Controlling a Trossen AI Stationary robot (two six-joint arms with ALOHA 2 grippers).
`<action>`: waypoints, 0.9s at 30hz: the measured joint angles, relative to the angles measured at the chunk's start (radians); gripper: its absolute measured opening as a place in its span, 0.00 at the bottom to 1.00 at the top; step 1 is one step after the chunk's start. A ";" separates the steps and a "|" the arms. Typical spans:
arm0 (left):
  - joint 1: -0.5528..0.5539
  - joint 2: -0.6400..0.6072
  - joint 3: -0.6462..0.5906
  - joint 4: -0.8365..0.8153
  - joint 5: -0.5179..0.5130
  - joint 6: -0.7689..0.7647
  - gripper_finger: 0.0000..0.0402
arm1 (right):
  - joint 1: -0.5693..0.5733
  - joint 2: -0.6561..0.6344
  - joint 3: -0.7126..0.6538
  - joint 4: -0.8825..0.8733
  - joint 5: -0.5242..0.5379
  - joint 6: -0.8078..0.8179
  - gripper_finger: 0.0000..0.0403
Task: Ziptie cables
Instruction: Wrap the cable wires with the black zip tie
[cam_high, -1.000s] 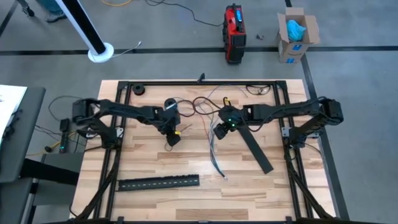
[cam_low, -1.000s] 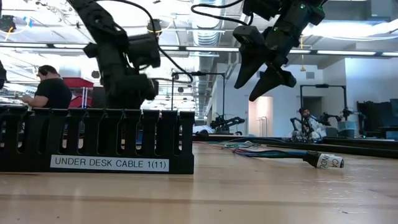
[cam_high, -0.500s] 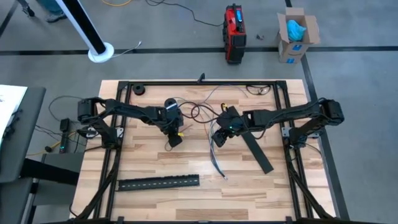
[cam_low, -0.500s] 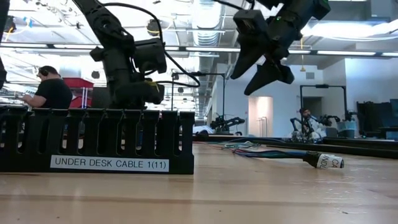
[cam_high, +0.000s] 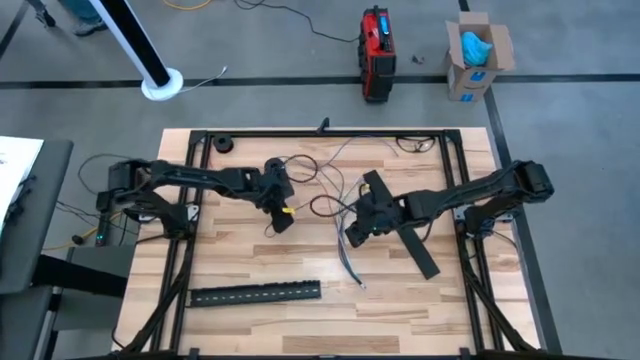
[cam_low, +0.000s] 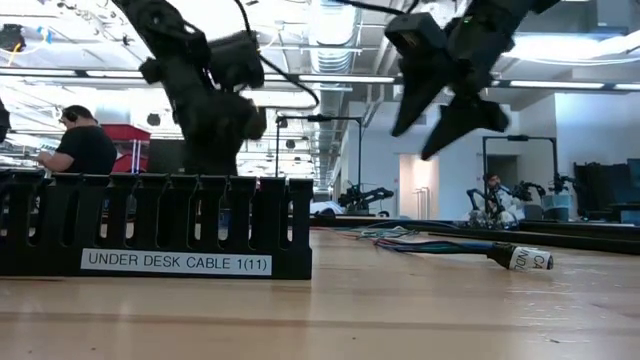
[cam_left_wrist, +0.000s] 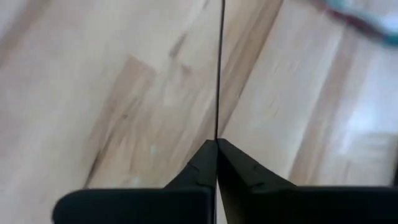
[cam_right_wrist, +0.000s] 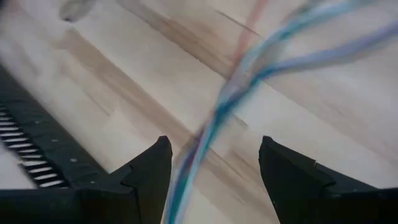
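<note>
The cables (cam_high: 347, 258) lie as a thin bundle of grey, white and bluish wires on the wooden table (cam_high: 240, 255), right of its middle; the low view shows them flat on the wood (cam_low: 440, 244). My right gripper (cam_high: 352, 232) hangs open above their middle, its fingers either side of the blurred strands (cam_right_wrist: 217, 112) without touching them. Left of the middle, my left gripper (cam_high: 281, 222) is shut on a thin straight black strip (cam_left_wrist: 219, 68). My left gripper pinches the thin black strip (cam_left_wrist: 217, 134) between its two shut fingertips. The strip runs straight out beyond the tips, along the fingers, above the wood. Its far end leaves the wrist view.
A long black slotted strip (cam_high: 255, 293) lies near the front edge, labelled in the low view (cam_low: 150, 235). Another black strip (cam_high: 410, 235) lies slanted under my right arm. Loose dark wires (cam_high: 325, 170) loop at the table's far middle. A black frame (cam_high: 330, 133) borders the table.
My right gripper has moved toward the table's near edge, over the cables, staying open. My left gripper has risen a little, still shut. The cables have stayed where they were.
</note>
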 joint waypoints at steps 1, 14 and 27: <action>-0.001 -0.022 0.000 -0.001 -0.004 -0.009 0.00 | 0.012 0.006 0.000 -0.003 0.004 0.016 0.56; 0.000 -0.204 0.002 0.005 -0.087 -0.050 0.00 | 0.125 0.161 0.009 0.111 -0.184 0.197 0.57; 0.000 -0.212 0.002 -0.021 -0.045 0.037 0.00 | 0.196 0.443 0.226 -0.129 -0.208 0.213 0.57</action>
